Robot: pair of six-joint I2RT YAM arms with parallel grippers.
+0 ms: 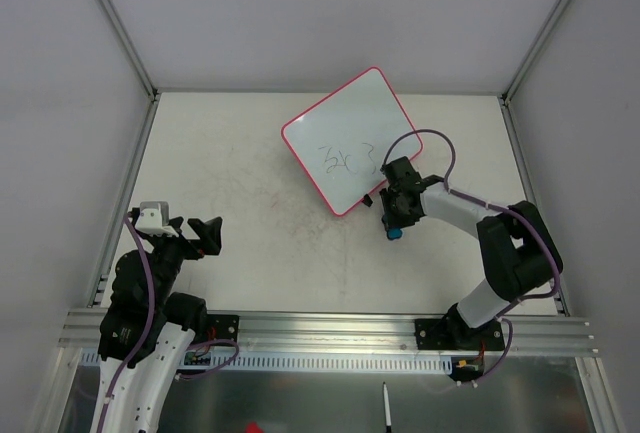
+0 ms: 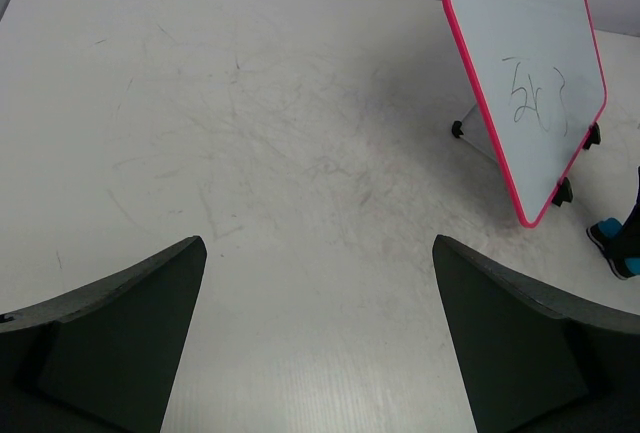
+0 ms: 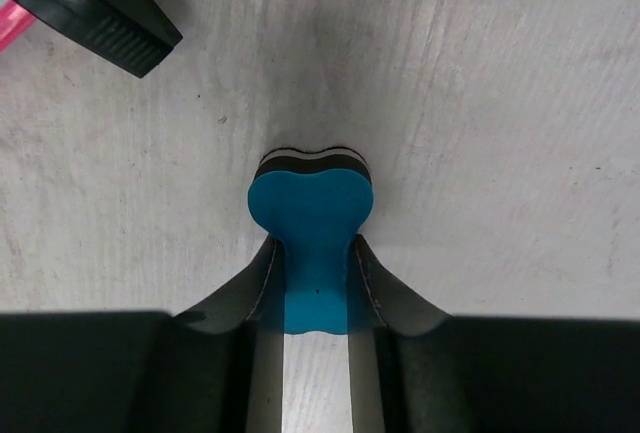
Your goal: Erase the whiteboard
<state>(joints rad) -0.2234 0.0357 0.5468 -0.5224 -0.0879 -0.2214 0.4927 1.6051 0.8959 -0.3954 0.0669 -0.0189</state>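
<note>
The whiteboard, white with a pink-red rim, stands propped and tilted at the table's back centre, with dark scribbles on its face. In the left wrist view the whiteboard is at the upper right. My right gripper is low over the table just off the board's near right corner. Its fingers press both sides of the narrow waist of a small blue bone-shaped eraser, which rests on the table. One black clip of the board shows at the upper left. My left gripper hovers wide open and empty at the near left.
A grey table top with scuff marks carries the board. Aluminium frame posts stand along the sides, and a metal rail runs along the near edge. A marker pen lies below that rail.
</note>
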